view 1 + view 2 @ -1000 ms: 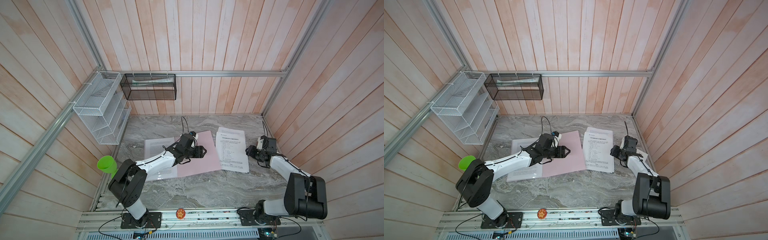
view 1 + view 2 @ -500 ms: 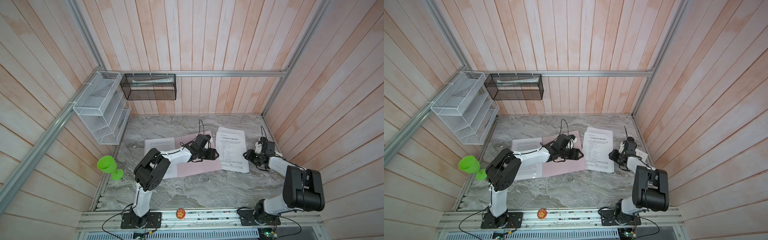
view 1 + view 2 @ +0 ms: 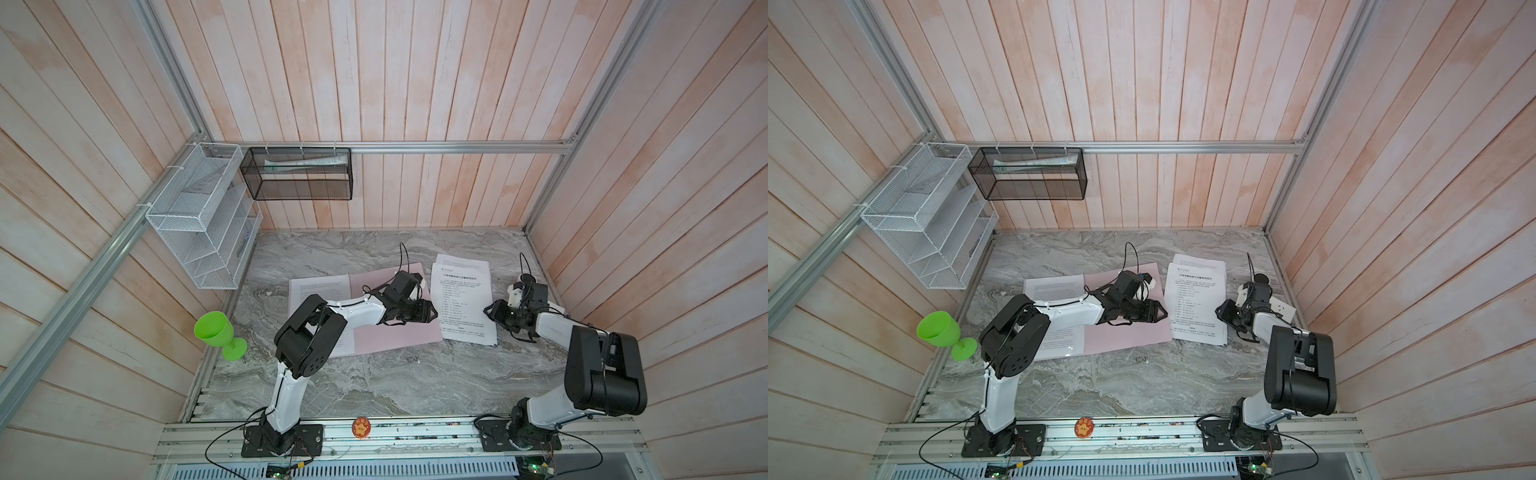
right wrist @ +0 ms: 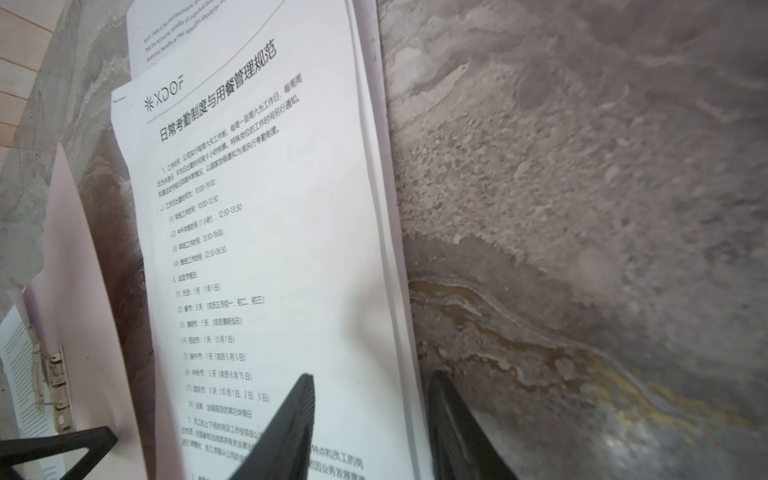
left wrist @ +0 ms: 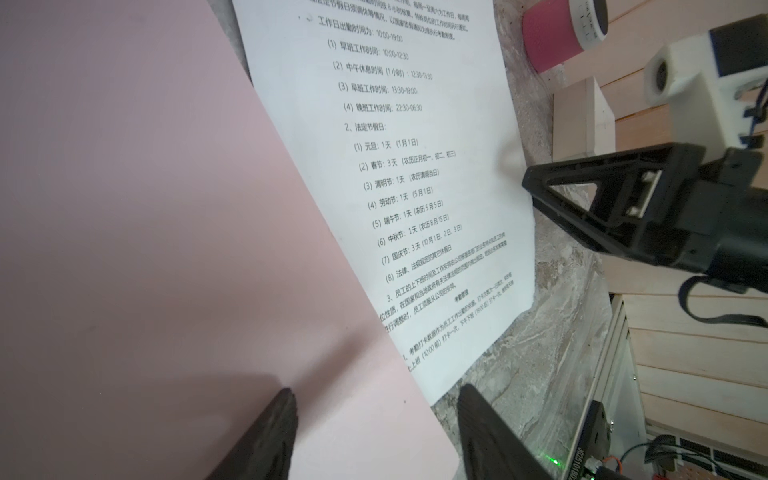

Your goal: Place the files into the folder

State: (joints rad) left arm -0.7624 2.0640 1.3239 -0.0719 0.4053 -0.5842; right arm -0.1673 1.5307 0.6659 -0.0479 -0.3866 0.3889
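Unclenched, my right pincer (image 4: 372, 374) straddles the white printed paper sheets (image 4: 257, 208) to pinch their edge, while my released left pincer (image 5: 374, 388) hovers over the flat pale-pink folder (image 5: 145, 208).

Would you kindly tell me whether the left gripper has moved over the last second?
Yes. The left gripper has moved rightward across the pink folder, ending closer to the stack of files.

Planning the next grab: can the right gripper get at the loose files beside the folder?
Probably yes. The right gripper sits at the files' right edge, one finger over the top sheet, one over bare table, nothing between them. The left gripper is over the folder, out of the way.
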